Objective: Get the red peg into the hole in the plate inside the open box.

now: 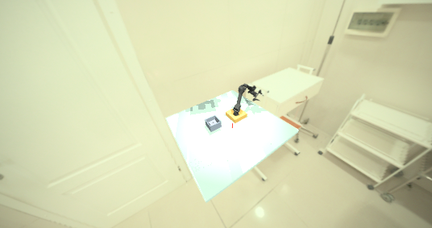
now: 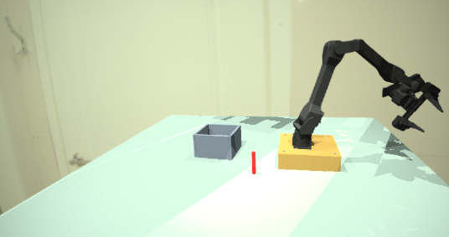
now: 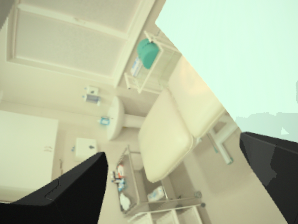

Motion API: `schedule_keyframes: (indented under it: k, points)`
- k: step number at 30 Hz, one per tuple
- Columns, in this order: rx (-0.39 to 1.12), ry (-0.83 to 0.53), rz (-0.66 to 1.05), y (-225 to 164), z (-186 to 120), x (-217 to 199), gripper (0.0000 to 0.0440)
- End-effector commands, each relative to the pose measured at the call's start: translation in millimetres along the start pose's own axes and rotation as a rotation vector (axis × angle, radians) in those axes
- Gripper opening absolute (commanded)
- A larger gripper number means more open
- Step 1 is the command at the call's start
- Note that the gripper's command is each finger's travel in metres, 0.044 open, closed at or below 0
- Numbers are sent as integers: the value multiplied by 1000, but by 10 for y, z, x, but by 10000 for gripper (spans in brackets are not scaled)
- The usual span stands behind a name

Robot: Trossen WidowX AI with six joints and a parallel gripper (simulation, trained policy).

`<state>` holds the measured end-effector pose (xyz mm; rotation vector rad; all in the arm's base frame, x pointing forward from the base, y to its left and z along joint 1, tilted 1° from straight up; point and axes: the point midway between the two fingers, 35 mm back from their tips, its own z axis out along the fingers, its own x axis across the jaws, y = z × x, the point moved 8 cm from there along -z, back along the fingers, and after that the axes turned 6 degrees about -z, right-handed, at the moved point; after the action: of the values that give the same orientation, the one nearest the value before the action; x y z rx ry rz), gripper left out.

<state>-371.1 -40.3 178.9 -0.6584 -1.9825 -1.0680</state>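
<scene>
Clearly, the red peg [image 1: 232,126] [image 2: 254,162] stands upright on the table [image 1: 242,146] [image 2: 126,189] [image 3: 235,55], well apart from the wide-spread gripper [image 1: 259,96] [image 2: 432,121] [image 3: 174,150].

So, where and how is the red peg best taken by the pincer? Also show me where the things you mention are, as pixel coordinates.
Probably by the upper half of the red peg [image 1: 232,126] [image 2: 254,162], coming from above with fingers on opposite sides: it stands upright, slim and straight, apart from box and base.

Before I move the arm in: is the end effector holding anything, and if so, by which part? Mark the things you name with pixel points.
Nothing is held: the end effector [image 1: 258,95] [image 2: 415,115] [image 3: 174,150] is wide open, and the red peg [image 1: 232,126] [image 2: 254,162] stands upright on the table [image 1: 250,146] [image 2: 126,189] [image 3: 235,50].
</scene>
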Motion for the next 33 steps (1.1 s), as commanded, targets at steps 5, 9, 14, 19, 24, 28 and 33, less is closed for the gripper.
schedule_keyframes:
  k: [5, 9, 14, 19, 24, 28, 33]
  points:
    - [140, 25, -35, -147, -401, 52, 440]
    - [247, 53, -122, -205, -780, 62, 440]
    - [377, 97, -232, -216, -1255, 67, 440]
    - [505, 151, -341, -164, -1724, 57, 440]
    - [627, 213, -451, -57, -2173, 18, 440]
    - [720, 270, -540, 66, -2513, -36, 440]
    - [831, 346, -652, 262, -2907, -131, 440]
